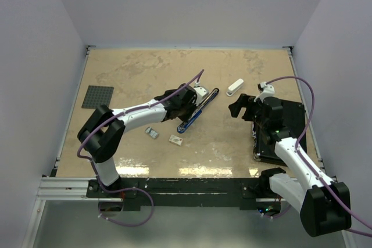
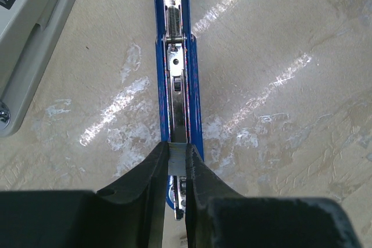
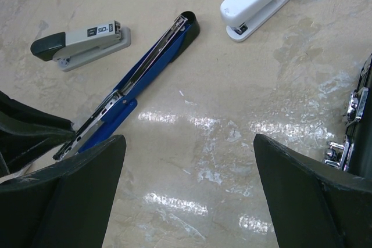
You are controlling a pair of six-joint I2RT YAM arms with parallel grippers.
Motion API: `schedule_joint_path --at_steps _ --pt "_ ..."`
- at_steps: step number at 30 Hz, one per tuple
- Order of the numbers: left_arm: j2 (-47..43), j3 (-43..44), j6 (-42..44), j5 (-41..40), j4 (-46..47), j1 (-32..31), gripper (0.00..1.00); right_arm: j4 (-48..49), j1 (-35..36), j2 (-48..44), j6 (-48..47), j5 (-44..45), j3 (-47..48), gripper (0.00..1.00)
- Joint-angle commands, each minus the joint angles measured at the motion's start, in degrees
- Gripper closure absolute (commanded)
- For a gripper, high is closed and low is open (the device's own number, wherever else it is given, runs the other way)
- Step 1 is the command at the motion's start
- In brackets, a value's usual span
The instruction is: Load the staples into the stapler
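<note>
- Nearest: left gripper, jaws clenched on a grey strip of staples over the near end of the silver rail of the blue stapler, which lies opened out flat on the table.
- Opposite: right gripper, jaws released and spread wide, grasping nothing, hovering to the right of the blue stapler.
- Task item: staples box, flat on the table on the near side of the blue stapler, untouched; grey tray piece lies just left of it, apart.
- Also present: grey stapler beside the blue one; white stapler farther right, closed.
</note>
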Motion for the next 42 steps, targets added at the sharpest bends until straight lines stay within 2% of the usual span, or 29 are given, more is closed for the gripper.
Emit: schedule_joint_path --at_steps 1,42 --pt "-1.7 2.2 1.0 -0.7 -0.4 -0.2 1.00 1.9 0.1 -0.7 -0.9 -0.9 1.5 0.03" --pt "0.2 2.2 1.7 1.7 -0.6 -0.2 1.00 2.0 0.2 -0.8 -0.9 -1.1 1.2 0.03"
